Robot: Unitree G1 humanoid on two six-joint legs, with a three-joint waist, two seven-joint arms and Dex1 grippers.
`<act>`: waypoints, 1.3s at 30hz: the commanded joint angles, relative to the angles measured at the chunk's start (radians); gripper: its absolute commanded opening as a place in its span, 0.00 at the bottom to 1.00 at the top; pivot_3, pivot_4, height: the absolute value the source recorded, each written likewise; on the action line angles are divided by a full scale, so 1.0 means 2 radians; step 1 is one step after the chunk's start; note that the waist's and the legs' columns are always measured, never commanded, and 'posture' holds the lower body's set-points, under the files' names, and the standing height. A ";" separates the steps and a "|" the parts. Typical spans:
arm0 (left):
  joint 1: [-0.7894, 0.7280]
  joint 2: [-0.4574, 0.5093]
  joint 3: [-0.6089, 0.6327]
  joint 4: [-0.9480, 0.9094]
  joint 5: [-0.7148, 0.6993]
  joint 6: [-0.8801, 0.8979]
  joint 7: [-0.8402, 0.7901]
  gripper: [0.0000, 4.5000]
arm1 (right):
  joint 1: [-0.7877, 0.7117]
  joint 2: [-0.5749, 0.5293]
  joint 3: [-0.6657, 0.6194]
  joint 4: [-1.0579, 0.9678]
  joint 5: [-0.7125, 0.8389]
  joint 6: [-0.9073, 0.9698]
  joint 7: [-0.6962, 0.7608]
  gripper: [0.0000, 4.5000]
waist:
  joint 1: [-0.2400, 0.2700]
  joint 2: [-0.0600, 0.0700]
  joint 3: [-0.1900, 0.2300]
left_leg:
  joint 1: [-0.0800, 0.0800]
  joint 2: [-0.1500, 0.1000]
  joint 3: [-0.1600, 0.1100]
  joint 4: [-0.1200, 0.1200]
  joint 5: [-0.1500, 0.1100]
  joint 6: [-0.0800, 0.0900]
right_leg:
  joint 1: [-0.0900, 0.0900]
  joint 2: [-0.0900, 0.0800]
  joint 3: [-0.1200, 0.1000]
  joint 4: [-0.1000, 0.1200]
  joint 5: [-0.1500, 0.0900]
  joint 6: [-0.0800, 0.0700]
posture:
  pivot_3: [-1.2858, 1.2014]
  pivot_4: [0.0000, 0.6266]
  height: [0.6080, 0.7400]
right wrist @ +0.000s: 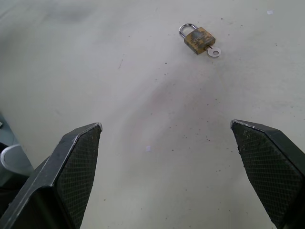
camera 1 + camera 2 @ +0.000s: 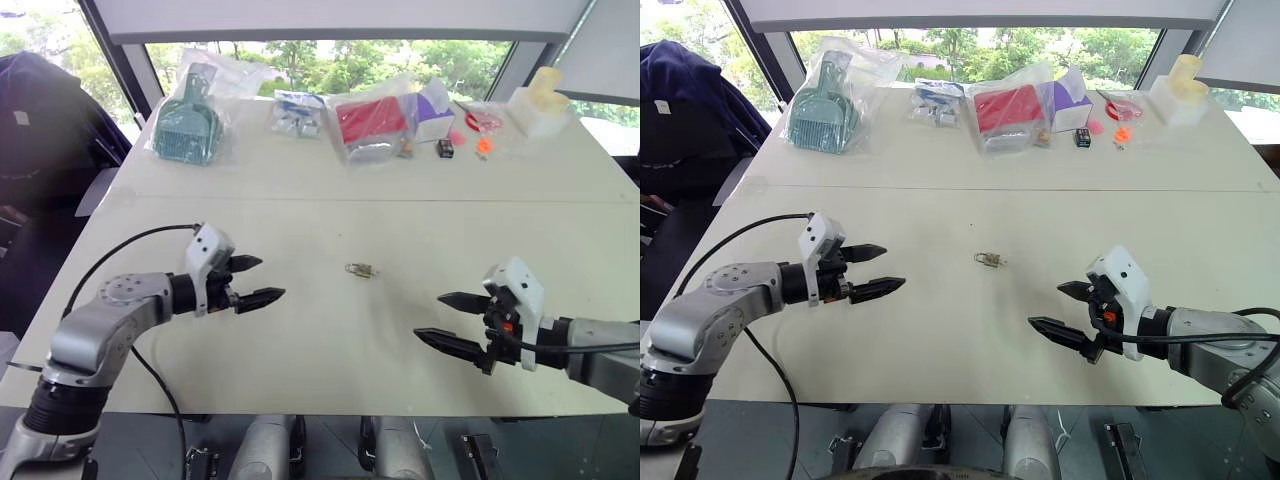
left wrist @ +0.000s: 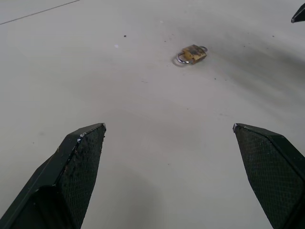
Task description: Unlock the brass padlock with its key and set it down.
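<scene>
Left eye view shows the brass padlock (image 2: 361,269) lying flat on the white table (image 2: 330,200), between the two grippers and touching neither. Its key (image 1: 213,51) sits in the bottom of the lock body. The left gripper (image 2: 255,281) and the right gripper (image 2: 452,320) both hover with fingers spread wide, holding nothing. Along the far edge lie clear bags: one holds a teal plastic item (image 2: 187,128), one a red box (image 2: 371,122), one small blue-white pieces (image 2: 297,112).

no readable text — anywhere
</scene>
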 commanded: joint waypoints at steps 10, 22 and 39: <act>-0.013 -0.006 0.003 -0.002 0.007 -0.011 0.000 1.00 | 0.000 0.002 -0.010 -0.009 -0.004 -0.009 -0.002 1.00 | 0.000 0.000 0.000 | 0.000 0.000 0.000 0.000 0.000 0.000 | 0.000 0.000 0.000 0.000 0.000 0.000 | 0.52 0.24 0.96; -0.043 0.042 -0.026 0.028 0.058 -0.041 -0.049 1.00 | -0.039 0.016 0.048 0.012 -0.036 -0.025 -0.014 1.00 | -0.001 0.000 0.000 | 0.000 0.000 0.000 0.000 0.000 0.000 | 0.000 0.000 0.000 0.000 0.000 0.000 | 0.52 0.24 0.96; -0.489 -0.181 -0.246 0.589 0.266 -0.346 -0.299 1.00 | -0.003 0.101 -0.003 -0.032 -0.033 -0.025 -0.117 1.00 | 0.011 -0.001 0.000 | -0.001 -0.001 0.001 0.003 0.000 0.004 | 0.001 0.000 0.000 0.000 0.000 0.000 | 0.52 0.24 0.96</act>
